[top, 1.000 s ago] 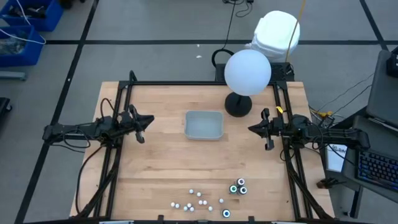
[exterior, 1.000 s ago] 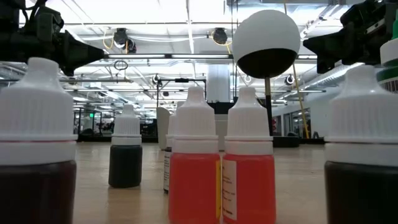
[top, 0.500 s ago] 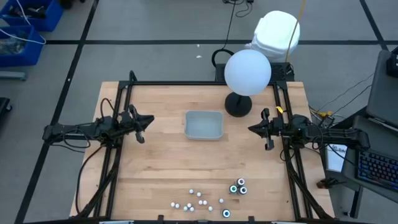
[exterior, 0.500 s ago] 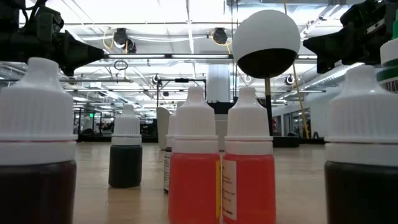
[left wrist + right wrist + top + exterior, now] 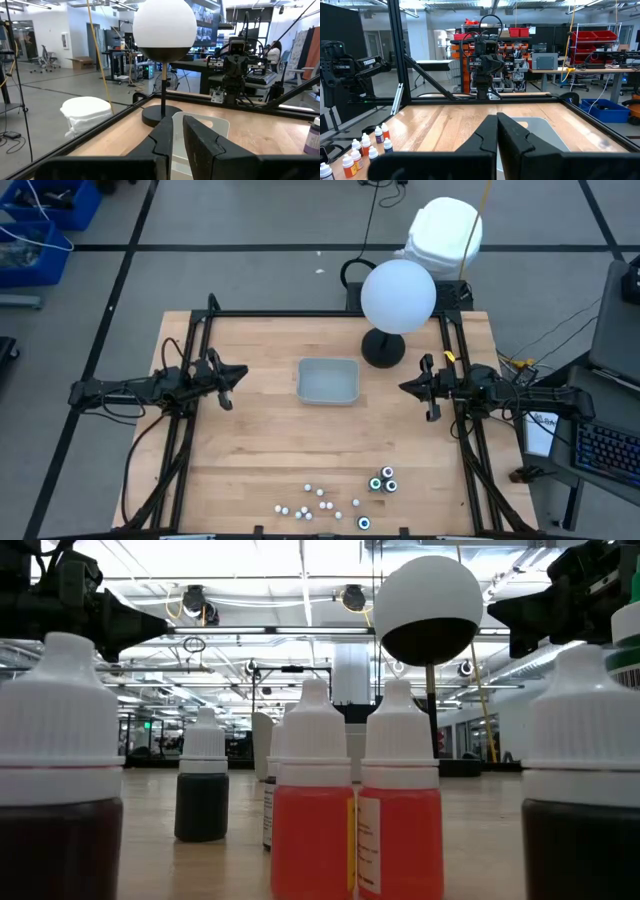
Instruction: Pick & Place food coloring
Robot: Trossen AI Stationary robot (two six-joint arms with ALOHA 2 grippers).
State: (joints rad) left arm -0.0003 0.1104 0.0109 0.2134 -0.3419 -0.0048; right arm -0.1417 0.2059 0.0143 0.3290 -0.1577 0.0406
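At the left edge of the wooden table (image 5: 250, 450) your left gripper (image 5: 229, 379) hangs above the boards, pointing toward the grey tray (image 5: 328, 381) at the middle. From its own wrist camera you can see its two dark fingers (image 5: 162, 137) drawn nearly together, with only a thin slit between them and nothing held or touched; the tray's pale rim (image 5: 207, 122) lies just beyond the tips.

Opposite it, at the right edge, your right gripper (image 5: 428, 391) faces the tray from the other side, also off the surface. Its fingers (image 5: 487, 135) look pressed together in the right wrist view, empty, with the tray (image 5: 547, 132) ahead of them on the wood.

Your food coloring bottles (image 5: 325, 502) are all near the front edge of the table, well apart from both grippers and from the tray. The white-capped ones sit in a loose scatter, and the dark ones with teal-ringed tops (image 5: 384, 480) stand a little to their right, with one more teal-ringed bottle (image 5: 364, 523) nearer the front edge. In the low view the bottles fill the foreground: two orange ones (image 5: 355, 815) stand touching side by side, a dark green one (image 5: 203, 790) behind to their left. None is in the tray.

Behind the tray, toward the right rear, stands the white globe on a black stand (image 5: 397, 298).
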